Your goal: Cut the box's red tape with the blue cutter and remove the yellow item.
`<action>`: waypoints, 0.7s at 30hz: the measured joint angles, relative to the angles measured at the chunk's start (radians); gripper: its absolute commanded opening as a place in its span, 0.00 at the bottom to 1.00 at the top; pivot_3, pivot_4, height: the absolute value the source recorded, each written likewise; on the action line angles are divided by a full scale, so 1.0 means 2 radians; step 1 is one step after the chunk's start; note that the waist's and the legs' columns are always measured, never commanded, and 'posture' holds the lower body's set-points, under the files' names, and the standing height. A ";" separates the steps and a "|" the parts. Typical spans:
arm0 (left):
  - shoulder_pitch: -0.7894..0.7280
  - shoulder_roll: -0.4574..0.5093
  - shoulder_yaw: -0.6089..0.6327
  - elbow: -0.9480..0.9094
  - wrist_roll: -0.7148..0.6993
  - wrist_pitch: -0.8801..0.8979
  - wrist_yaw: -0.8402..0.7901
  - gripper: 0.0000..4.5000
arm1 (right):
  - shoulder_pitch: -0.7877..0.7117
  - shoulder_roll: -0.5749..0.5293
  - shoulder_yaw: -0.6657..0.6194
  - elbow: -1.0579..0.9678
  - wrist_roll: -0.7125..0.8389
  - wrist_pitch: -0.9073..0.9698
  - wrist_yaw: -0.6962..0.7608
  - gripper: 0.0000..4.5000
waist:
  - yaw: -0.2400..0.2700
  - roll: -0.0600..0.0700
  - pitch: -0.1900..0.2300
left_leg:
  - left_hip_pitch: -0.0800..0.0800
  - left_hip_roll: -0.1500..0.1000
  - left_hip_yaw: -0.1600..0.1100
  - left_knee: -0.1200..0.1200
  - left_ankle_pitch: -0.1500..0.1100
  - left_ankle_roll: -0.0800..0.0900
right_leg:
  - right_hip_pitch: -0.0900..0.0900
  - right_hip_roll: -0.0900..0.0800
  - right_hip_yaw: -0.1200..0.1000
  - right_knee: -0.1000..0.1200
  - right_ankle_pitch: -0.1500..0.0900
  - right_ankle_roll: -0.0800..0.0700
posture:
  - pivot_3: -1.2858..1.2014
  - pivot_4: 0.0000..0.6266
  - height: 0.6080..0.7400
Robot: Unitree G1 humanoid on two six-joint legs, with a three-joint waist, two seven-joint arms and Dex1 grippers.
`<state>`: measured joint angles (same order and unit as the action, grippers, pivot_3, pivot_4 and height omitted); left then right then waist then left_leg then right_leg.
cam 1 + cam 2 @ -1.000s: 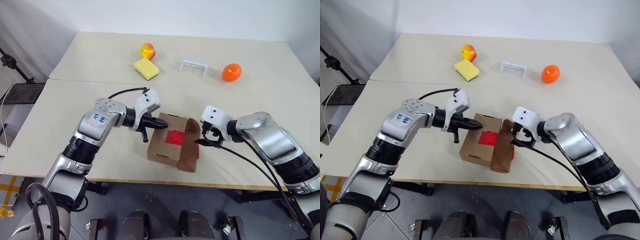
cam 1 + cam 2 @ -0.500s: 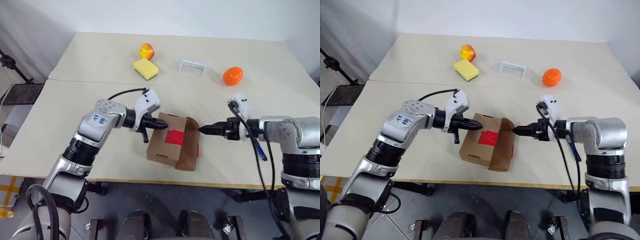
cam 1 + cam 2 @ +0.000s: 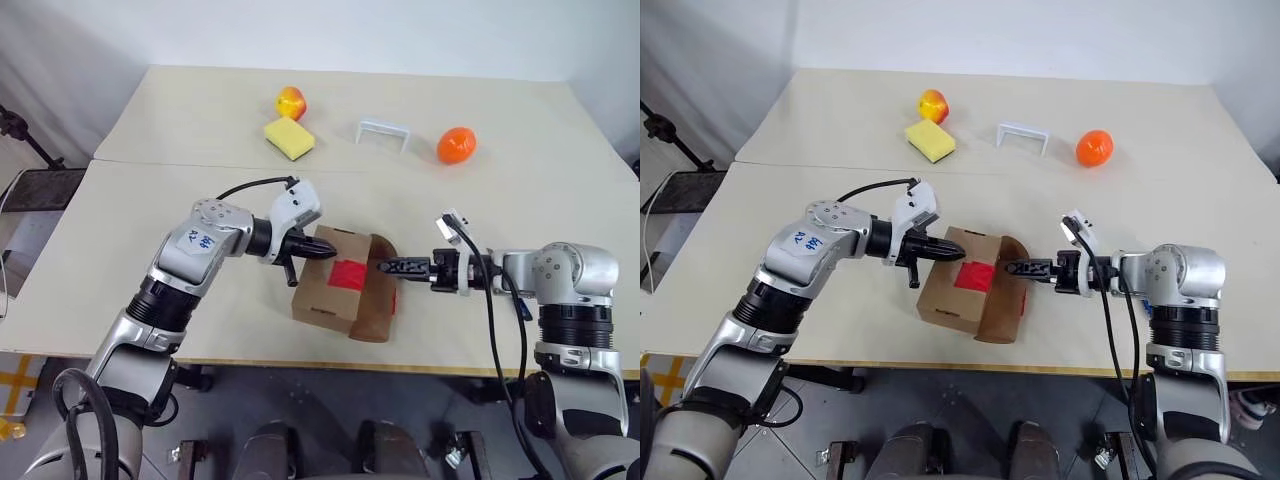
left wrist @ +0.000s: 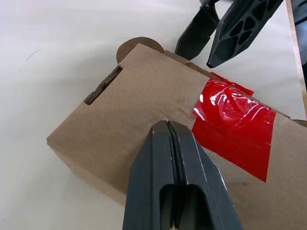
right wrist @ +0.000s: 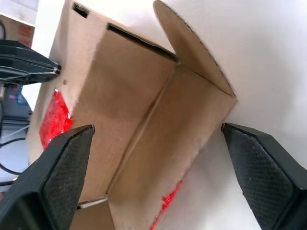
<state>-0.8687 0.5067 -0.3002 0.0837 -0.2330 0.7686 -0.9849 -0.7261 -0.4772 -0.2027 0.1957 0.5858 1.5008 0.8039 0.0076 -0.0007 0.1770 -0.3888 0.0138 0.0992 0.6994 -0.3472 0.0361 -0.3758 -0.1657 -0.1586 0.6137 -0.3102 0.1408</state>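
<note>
Left gripper point(image 3: 322, 250), fingers pressed together with nothing between them, its tip resting on the top of the box point(image 3: 322, 292) just beside the red tape point(image 3: 350, 274). Right gripper point(image 3: 392, 267), fingers spread wide apart and holding nothing, pointing level at the box's opened side, its tips at the raised flap; in the right wrist view the two fingers stand on either side of the open cardboard end. The box, a small brown carton, sits near the front edge of the table point(image 3: 150, 200), between the two grippers; one end flap stands open toward the right gripper, and a slot shows in one side in the left wrist view. The red tape is wrinkled on the lid and torn at the opened edge. What lies inside the box cannot be made out.

Toward the far edge of the table, well apart from the box: a yellow-red apple point(image 3: 291, 101), a yellow sponge point(image 3: 289, 138) just beside it, a small white bracket point(image 3: 385, 132), and an orange fruit point(image 3: 456, 145).
</note>
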 measured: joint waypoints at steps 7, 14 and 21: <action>0.011 0.002 0.002 -0.021 0.000 0.010 0.002 0.00 | -0.014 0.029 0.010 0.030 0.001 -0.023 -0.016 0.77 | -0.007 0.000 0.000 | 0.001 0.000 0.000 0.000 0.000 0.000 | 0.000 0.000 0.000 0.002 0.000 0.000 | 0.52 0.24 1.00; 0.020 0.003 0.003 -0.040 -0.001 0.018 0.006 0.00 | -0.006 0.033 0.016 0.027 0.003 -0.009 -0.041 0.21 | -0.006 0.000 0.000 | 0.001 0.000 -0.001 -0.001 0.000 0.000 | 0.000 0.000 0.000 0.002 0.000 0.000 | 0.52 0.24 1.00; 0.032 0.010 0.005 -0.059 -0.002 0.020 0.008 0.00 | -0.004 0.050 -0.021 -0.014 0.008 0.046 -0.108 0.01 | -0.005 0.000 0.000 | 0.001 0.000 -0.001 0.000 0.000 0.000 | 0.000 0.000 0.001 0.002 0.000 0.000 | 0.52 0.24 1.00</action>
<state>-0.8044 0.5263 -0.2894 -0.0344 -0.2372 0.8078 -0.9689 -0.7339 -0.3766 -0.2440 0.1667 0.6028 1.5921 0.5886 -0.0018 -0.0004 0.1768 -0.3873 0.0138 0.0970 0.6988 -0.3468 0.0351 -0.3763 -0.1657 -0.1569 0.6183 -0.3102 0.1408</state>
